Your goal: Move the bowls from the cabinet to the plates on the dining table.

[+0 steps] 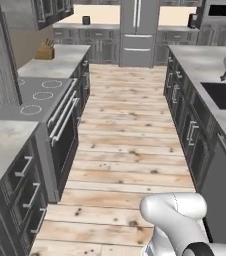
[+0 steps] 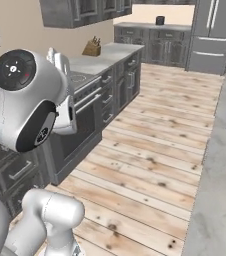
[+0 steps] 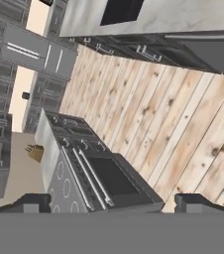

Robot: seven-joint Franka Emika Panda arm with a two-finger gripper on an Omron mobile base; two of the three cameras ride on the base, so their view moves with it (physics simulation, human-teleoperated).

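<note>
No bowls or plates are in view. Dark grey wall cabinets hang at the upper left over the stove side, doors closed; they also show as cabinets in the right base view. The dining table, a long marble-topped counter over grey fronts, runs along the right of the aisle. My gripper is open with nothing between its fingertips. It hangs above the wooden floor and looks down at the stove front. My arm's big white joint fills the left of the right base view.
A stove with oven stands on the left, a knife block on the counter behind it. A black sink is set into the right counter. A steel fridge closes the far end. The plank floor lies between.
</note>
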